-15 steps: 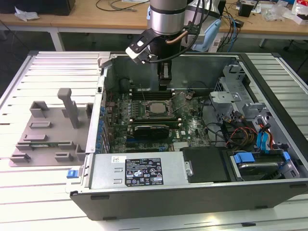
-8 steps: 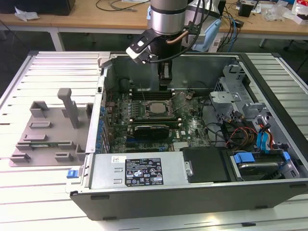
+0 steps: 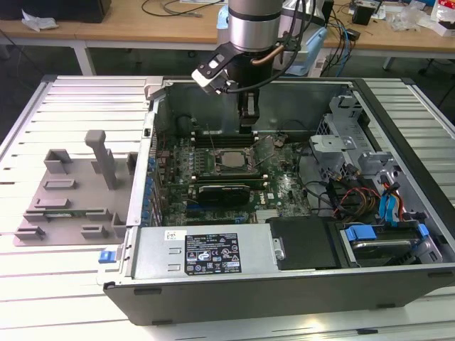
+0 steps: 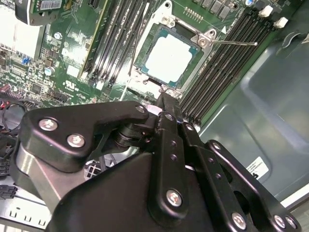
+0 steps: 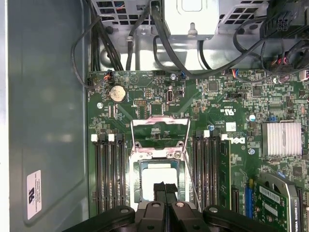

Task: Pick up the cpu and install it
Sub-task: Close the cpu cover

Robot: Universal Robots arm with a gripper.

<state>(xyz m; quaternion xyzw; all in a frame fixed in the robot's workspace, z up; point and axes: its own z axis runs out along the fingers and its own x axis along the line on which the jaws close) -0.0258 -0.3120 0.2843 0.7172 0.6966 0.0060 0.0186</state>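
Observation:
The cpu (image 3: 231, 160) is a pale silvery square lying flat in the open socket on the motherboard inside the computer case; it also shows in the second wrist view (image 4: 169, 60) and the first wrist view (image 5: 153, 180). The socket's metal load plate (image 5: 159, 129) is flipped back, away from the chip. My gripper (image 3: 247, 119) hangs a short way above the socket's edge, apart from the chip. Its black fingers (image 5: 164, 189) are pressed together with nothing between them, as the second wrist view (image 4: 163, 104) also shows.
Memory slots (image 5: 108, 174) flank the socket on both sides. An expansion card (image 3: 224, 192) lies just in front of it. Cables and drive bays (image 3: 370, 185) crowd the case on the exterior view's right. A grey plastic tray (image 3: 71, 192) with upright posts sits outside on the left.

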